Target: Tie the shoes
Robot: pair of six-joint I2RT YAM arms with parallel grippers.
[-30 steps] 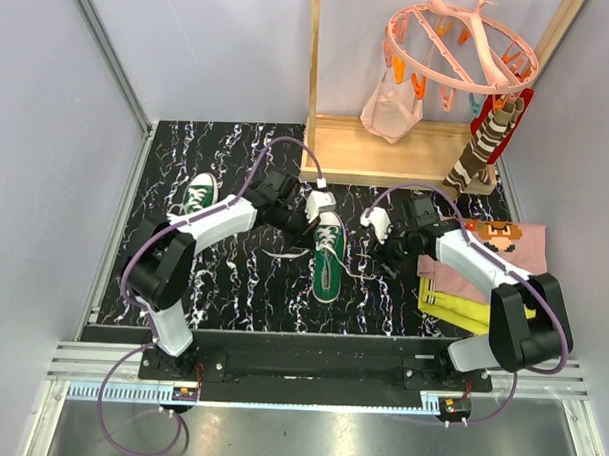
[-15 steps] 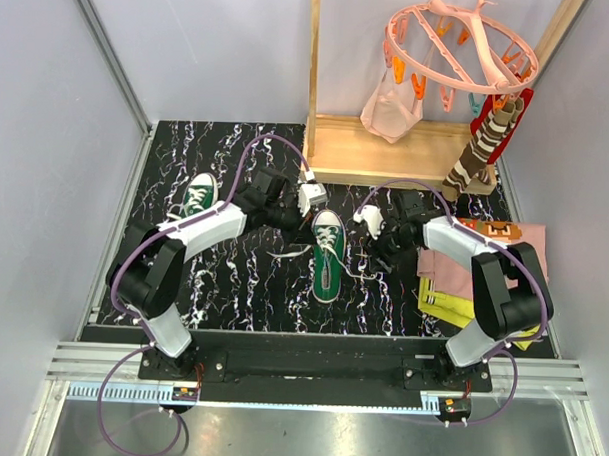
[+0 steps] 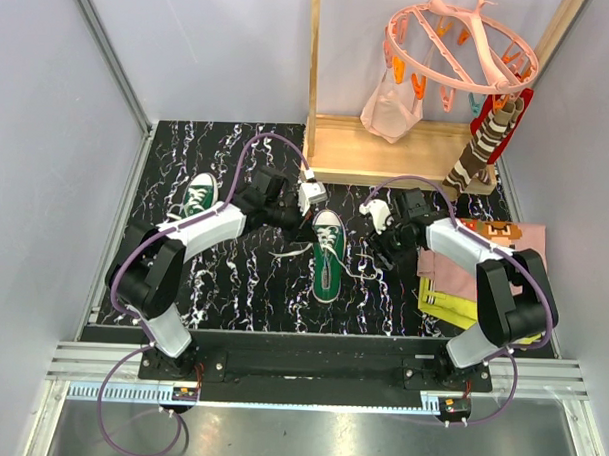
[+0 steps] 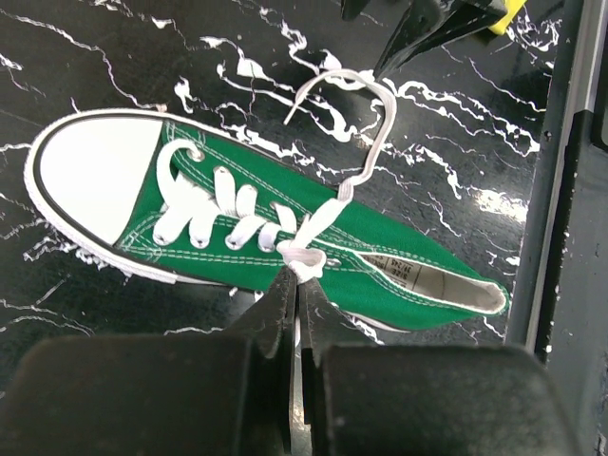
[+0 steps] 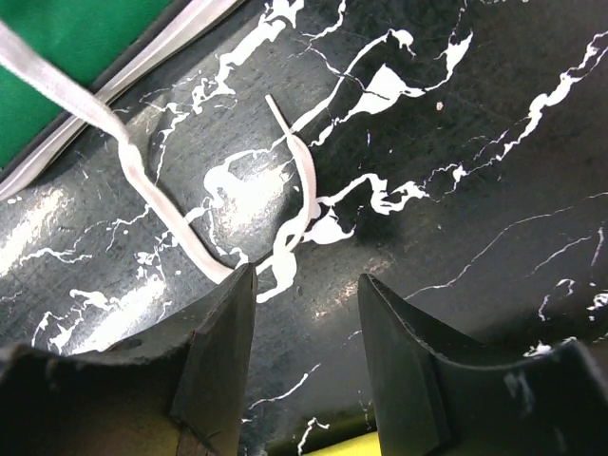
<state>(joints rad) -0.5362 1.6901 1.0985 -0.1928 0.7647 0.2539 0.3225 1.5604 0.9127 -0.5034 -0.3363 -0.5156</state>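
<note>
A green shoe (image 3: 326, 264) lies in the middle of the black marbled table (image 3: 232, 286), its white toe cap pointing away from the arm bases. A second shoe (image 3: 198, 196) sits well apart, at the far left of the table.

The left pincer (image 4: 294, 290) is pressed together, its tips right at the point where the laces cross above the tongue. A thin white strip shows between the fingers, but it cannot be told whether lace is caught there.

From that crossing one lace (image 4: 366, 123) runs off the shoe's side and curls into a loose hook on the table. The right pincer (image 5: 307, 277) hovers low over this stretch with its fingers spread and nothing between them. The lace bends just ahead of one fingertip, and its free end lies on the marble beyond.

To the right of the shoe, folded pink and yellow cloths (image 3: 452, 288) lie at the table's edge. Behind them stand a wooden rack (image 3: 387, 156) and a pink clip hanger (image 3: 461, 43).
</note>
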